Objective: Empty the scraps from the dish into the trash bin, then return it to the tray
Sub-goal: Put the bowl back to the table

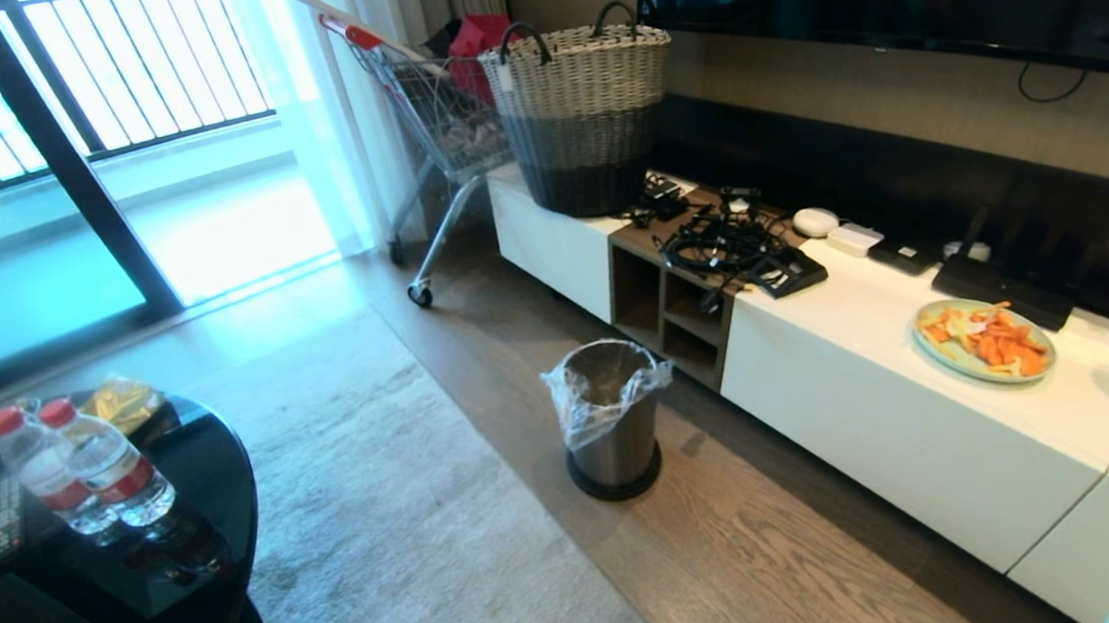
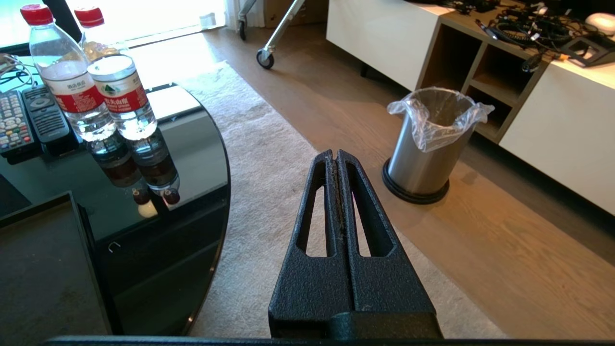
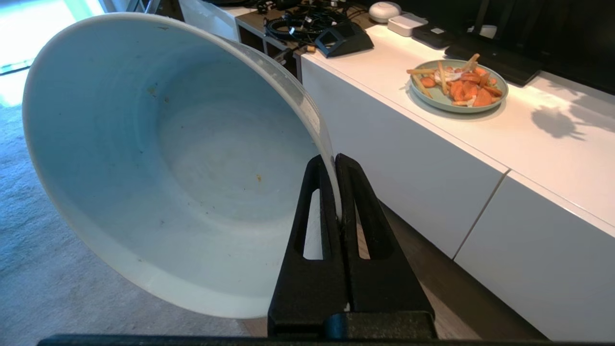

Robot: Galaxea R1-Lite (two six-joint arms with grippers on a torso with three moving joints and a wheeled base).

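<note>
The right gripper clamps the rim of the white bowl, which fills the left of the right wrist view, tipped and holding only tiny flecks. In the head view the lined trash bin stands mid-frame; a green plate of orange scraps sits at right. The left gripper is closed on nothing.

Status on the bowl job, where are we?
Emptying looks done: the white bowl holds only a few specks. In hand: the right pincer is clamped on its rim. Left: setting it on the black tray. The steel bin stands on the floor nearby.
</note>
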